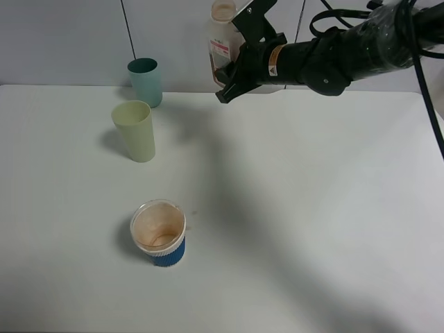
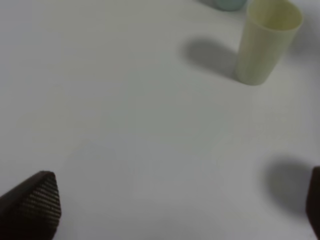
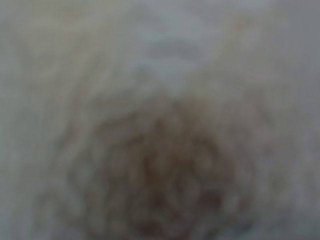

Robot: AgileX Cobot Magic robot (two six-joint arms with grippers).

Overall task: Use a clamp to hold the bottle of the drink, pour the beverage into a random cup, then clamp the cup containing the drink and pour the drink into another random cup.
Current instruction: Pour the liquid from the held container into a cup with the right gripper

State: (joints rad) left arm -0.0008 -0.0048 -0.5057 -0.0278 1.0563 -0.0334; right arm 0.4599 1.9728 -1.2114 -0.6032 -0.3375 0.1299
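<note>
My right gripper [image 1: 234, 57] is shut on the clear bottle [image 1: 223, 38] with the white-and-red label. It holds the bottle roughly upright in the air over the table's back edge, to the right of both tumblers. The right wrist view is all blur, a pale surface with a brown patch [image 3: 165, 170], so the beverage cannot be made out clearly. The teal tumbler [image 1: 145, 82] stands at the back left. The pale yellow-green tumbler [image 1: 134, 130] [image 2: 263, 42] stands just in front of it. My left gripper [image 2: 175, 205] is open over bare table, short of the yellow-green tumbler.
A short stained cup with a blue ribbed sleeve [image 1: 159, 233] stands nearer the front, left of centre. The white table [image 1: 312, 208] runs wide to the right and front. Black cables hang behind the right arm [image 1: 347, 55].
</note>
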